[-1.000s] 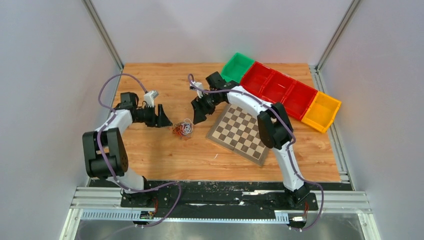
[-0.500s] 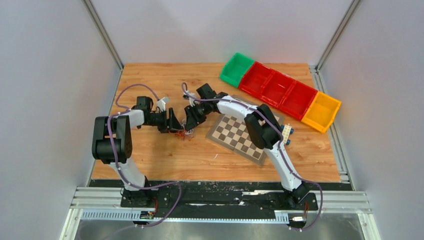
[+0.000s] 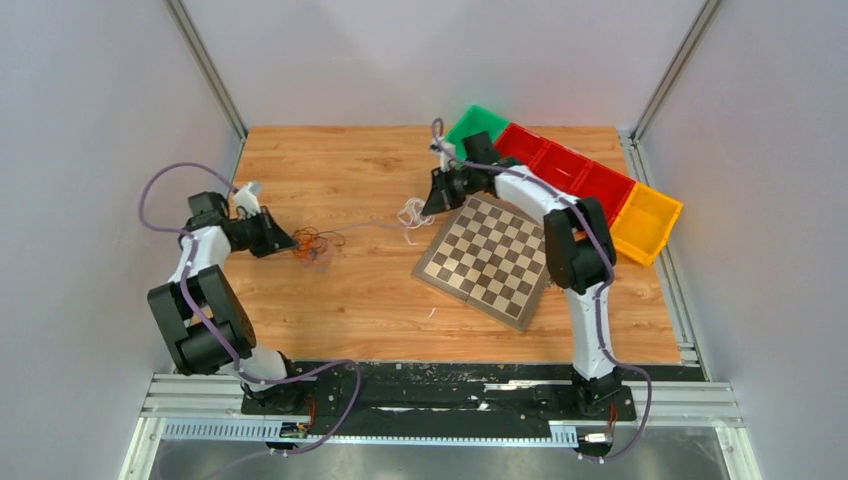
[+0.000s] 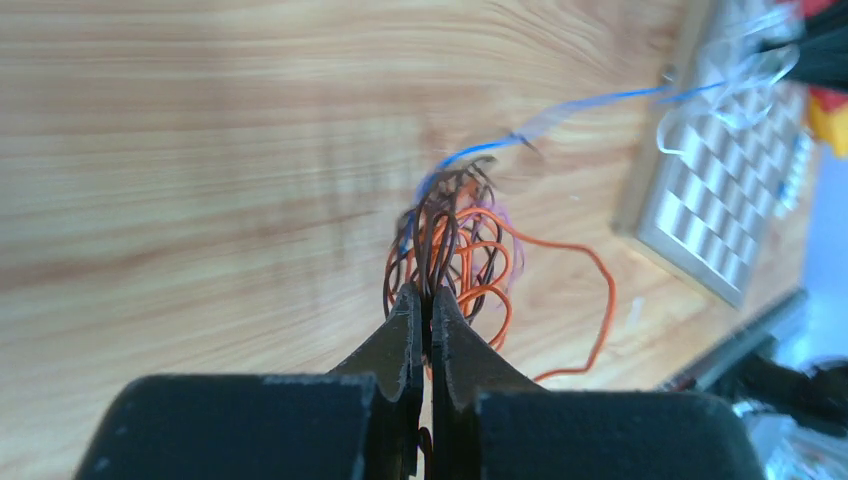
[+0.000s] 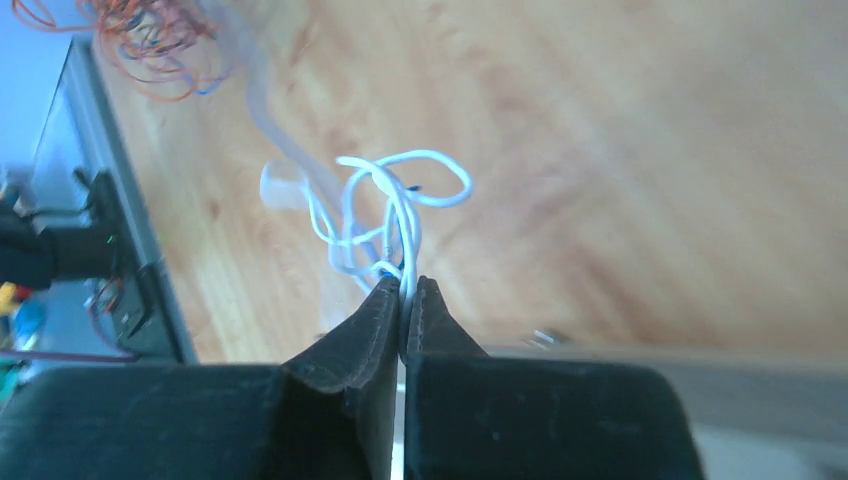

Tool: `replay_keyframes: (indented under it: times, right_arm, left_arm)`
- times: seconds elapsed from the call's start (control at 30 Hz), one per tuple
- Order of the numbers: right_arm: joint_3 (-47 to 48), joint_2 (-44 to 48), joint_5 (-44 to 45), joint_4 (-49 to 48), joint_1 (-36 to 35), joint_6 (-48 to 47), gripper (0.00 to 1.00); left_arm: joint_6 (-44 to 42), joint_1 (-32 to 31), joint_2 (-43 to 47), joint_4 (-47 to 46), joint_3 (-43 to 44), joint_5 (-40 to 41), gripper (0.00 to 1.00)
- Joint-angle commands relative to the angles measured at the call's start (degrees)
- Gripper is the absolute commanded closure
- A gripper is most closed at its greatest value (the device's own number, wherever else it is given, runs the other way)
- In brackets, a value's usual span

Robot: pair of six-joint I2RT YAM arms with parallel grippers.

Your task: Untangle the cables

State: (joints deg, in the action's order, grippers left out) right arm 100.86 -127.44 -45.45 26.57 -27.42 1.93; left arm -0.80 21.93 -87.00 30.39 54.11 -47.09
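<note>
Wood-grain desk point(image 3: 380, 300) in front of you, grey walls all round. On the left, your left gripper point(image 3: 283, 243) is clamped tight on the orange-red cables point(image 3: 315, 243), a loose bundle with dark strands that fans out just past its tips. From that bundle a thin blue strand point(image 4: 560, 105) runs right to a small knot of white cable point(image 3: 410, 213). Your right gripper point(image 3: 430, 205) is pinched closed on those white loops, at the far corner of the chessboard point(image 3: 490, 262), with coloured bins point(image 3: 560, 175) just behind it.
</note>
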Motion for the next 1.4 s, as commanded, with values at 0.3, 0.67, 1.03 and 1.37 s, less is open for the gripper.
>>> replay_keyframes:
  times: [0.3,0.67,1.03,1.37]
  right_arm:
    - [1.9,10.7,2.7,0.0,11.6,-4.5,1.00]
    - [6.1,11.7,6.0,0.1,14.2,-5.9,1.00]
    - [10.7,15.6,2.5,0.1,21.2,-4.5,1.00]
    - [20.2,16.5,2.9,-1.7,29.7,0.1,1.00]
  left_arm:
    - [-18.5,17.6,-3.2,12.6,2.9,7.3,1.00]
    - [-22.7,19.0,-1.7,8.3,-0.6,20.6,1.00]
    - [-26.7,20.5,-1.8,6.8,-1.2,21.8,1.00]
    - [-28.1,20.2,-0.8,5.2,-2.4,24.1,1.00]
